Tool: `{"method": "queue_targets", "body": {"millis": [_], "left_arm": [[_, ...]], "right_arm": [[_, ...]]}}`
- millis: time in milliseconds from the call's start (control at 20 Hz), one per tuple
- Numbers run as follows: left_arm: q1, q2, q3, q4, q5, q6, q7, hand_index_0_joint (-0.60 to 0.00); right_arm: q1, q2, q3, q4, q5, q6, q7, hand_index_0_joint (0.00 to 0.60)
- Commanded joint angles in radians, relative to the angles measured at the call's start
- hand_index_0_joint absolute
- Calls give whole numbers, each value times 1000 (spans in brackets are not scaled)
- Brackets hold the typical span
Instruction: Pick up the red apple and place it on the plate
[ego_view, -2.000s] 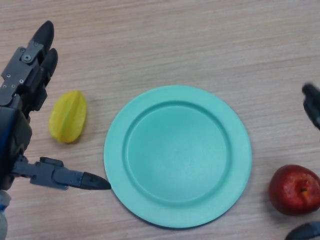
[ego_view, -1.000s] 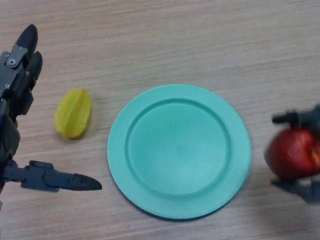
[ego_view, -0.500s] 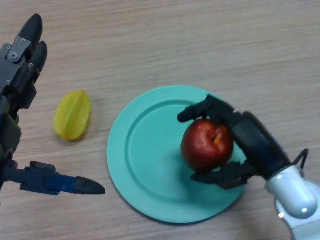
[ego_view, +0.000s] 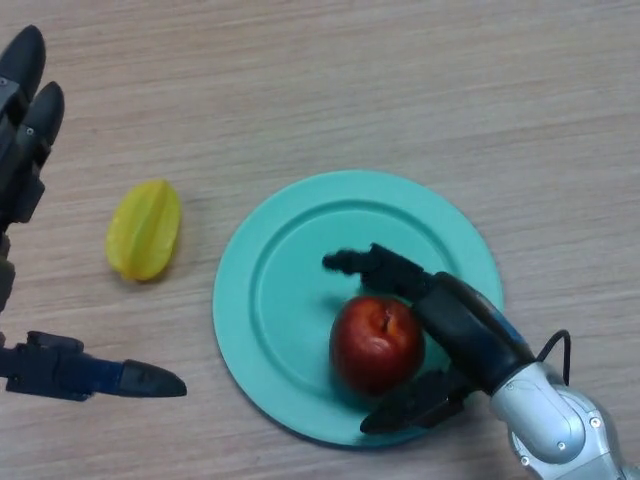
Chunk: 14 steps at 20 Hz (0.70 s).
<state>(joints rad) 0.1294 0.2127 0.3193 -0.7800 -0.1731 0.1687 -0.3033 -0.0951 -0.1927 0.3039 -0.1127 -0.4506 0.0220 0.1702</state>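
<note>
apple (ego_view: 376, 343): carried from the table at the right edge onto the plate (ego_view: 290, 260), now lower in its well
right hand (ego_view: 455, 325): came in with it, fingers now looser
left hand (ego_view: 25, 190): drifted outward

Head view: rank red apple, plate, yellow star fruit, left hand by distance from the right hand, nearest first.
1. red apple: between the right hand's fingers and thumb, over the plate's lower middle.
2. plate: directly under the hand, centre of the table.
3. yellow star fruit: on the table left of the plate.
4. left hand: at the far left edge, open.
</note>
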Motion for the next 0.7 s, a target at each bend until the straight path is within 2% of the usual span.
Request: {"method": "queue_targets", "body": {"millis": [50,100,200,250,300,350,400,450,550,700], "left_arm": [[-24,29,86,-84,-71,-37,-7,0],[-27,31,88,-93,-79,-23,-3,0],[-33,36,91,-106,-87,-1,-2,0],[-40,41,99,-101,-99,14,-3,0],[-44,43,103,-96,-101,12,-3,0],[-49,46,101,-77,-97,-1,-2,0],[-48,46,100,-73,-95,-5,-1,0],[-45,44,92,-57,-77,-17,2,0],[-39,38,88,-39,-69,-29,9,0],[-34,32,65,-25,-56,-45,20,0]], "right_arm": [[-46,3,-31,-146,42,-20,-12,0],[-53,3,-42,-169,55,0,1,0],[-76,3,-106,-237,95,43,78,0],[-85,3,-168,-278,142,61,133,0],[-83,-1,-194,-302,167,75,156,0],[-76,-17,-252,-355,236,107,189,0],[-71,-28,-275,-375,269,115,191,0],[-55,-57,-324,-404,319,105,195,0],[-11,-81,-385,-458,388,122,199,0],[66,-78,-442,-562,517,191,191,0]]}}
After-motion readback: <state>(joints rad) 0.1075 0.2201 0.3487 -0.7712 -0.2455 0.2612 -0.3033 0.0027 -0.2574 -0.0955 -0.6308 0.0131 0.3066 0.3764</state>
